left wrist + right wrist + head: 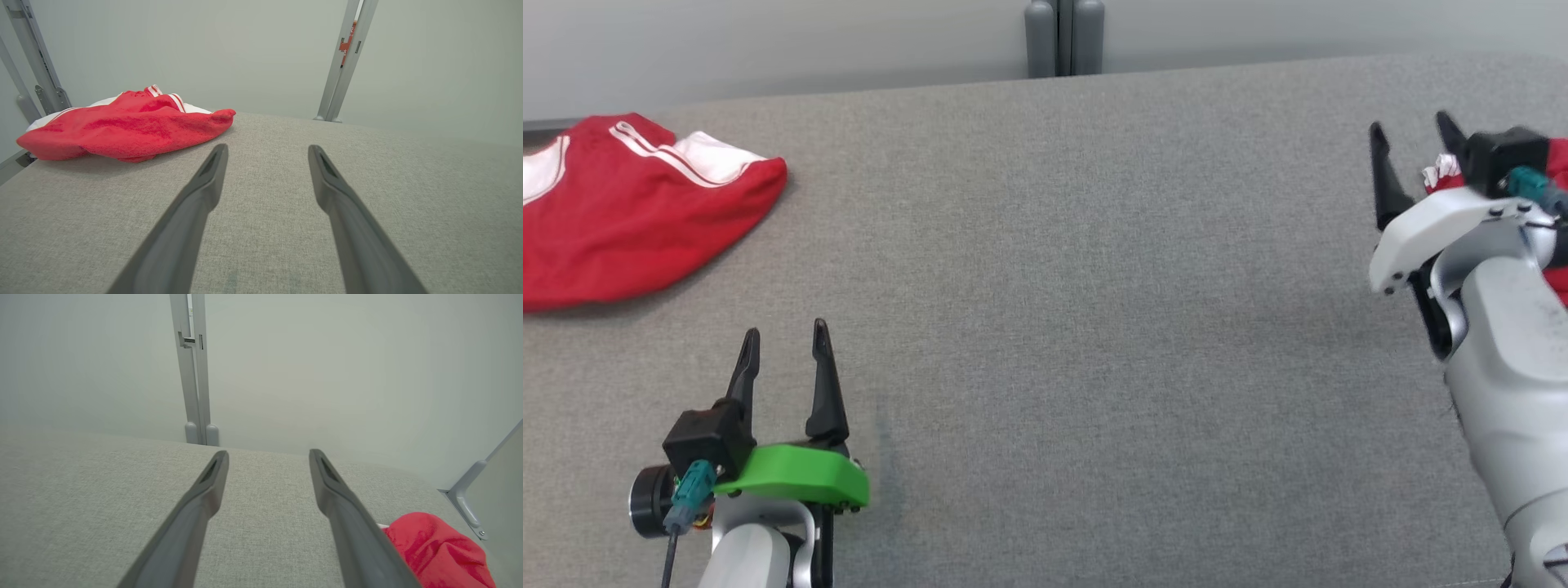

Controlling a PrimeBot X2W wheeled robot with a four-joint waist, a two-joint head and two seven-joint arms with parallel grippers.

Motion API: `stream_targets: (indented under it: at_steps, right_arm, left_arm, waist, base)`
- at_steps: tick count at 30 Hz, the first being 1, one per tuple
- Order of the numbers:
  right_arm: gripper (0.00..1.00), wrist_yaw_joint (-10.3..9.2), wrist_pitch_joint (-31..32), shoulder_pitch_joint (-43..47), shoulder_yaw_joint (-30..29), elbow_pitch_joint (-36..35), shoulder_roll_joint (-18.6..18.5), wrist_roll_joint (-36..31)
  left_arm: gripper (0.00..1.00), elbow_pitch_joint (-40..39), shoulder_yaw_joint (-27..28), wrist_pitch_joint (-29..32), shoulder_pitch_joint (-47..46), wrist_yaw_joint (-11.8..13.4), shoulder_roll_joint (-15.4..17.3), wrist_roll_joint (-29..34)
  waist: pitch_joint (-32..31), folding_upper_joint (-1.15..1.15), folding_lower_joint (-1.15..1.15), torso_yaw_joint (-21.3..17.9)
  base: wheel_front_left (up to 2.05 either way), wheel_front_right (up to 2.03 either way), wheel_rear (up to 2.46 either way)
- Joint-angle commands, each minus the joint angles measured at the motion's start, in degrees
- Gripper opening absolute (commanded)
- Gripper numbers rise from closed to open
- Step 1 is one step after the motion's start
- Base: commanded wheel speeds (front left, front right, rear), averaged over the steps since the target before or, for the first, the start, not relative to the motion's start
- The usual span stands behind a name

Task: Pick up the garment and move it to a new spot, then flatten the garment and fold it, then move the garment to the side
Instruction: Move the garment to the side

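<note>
Left gripper (786, 327) at lower left, fingers parted and empty over the grey fabric table (1094, 286), apart from the red-and-white garment (629, 220) bunched at upper left; right gripper (1410, 121) at upper right, likewise spread and empty, just beside a red cloth (437, 547) at the right edge.

A red garment (629, 220) with white panels and white-striped trim is lying in a loosely folded, rumpled heap at the far left of the grey cloth table (1054, 286), near its back edge. A second red garment (441, 549), bunched and showing only in part, is lying at the table's far right edge.
</note>
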Motion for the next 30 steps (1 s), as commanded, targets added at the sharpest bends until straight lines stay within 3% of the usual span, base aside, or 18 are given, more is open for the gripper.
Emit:
stream_targets:
  at_steps: [1, 16, 30]
  right_arm:
    - [1.00, -0.11, -0.3, 3.1, 0.1, -2.2, 0.6, 0.2]
    - [1.00, -0.11, -0.3, 33.0, -5.9, -30.5, 11.2, -3.9]
    - [1.00, -0.11, 2.0, 45.1, -5.2, -41.7, 11.9, 0.1]
  left_arm:
    - [1.00, 0.3, 0.8, -0.2, 1.4, -0.3, -0.2, 0.3]
    - [1.00, -1.2, 3.3, -0.2, 10.4, -2.5, -1.9, 1.5]
    - [1.00, -0.3, 2.1, -0.2, 11.8, -3.1, -2.4, 2.0]
  waist:
    - [-3.8, 0.00, 0.00, 1.5]
    - [-9.2, 0.00, 0.00, 2.8]
    - [-10.3, 0.00, 0.00, 2.5]
  base:
    - [0.00, 0.00, 0.00]
    - [0.00, 0.00, 0.00]
    - [0.00, 0.00, 0.00]
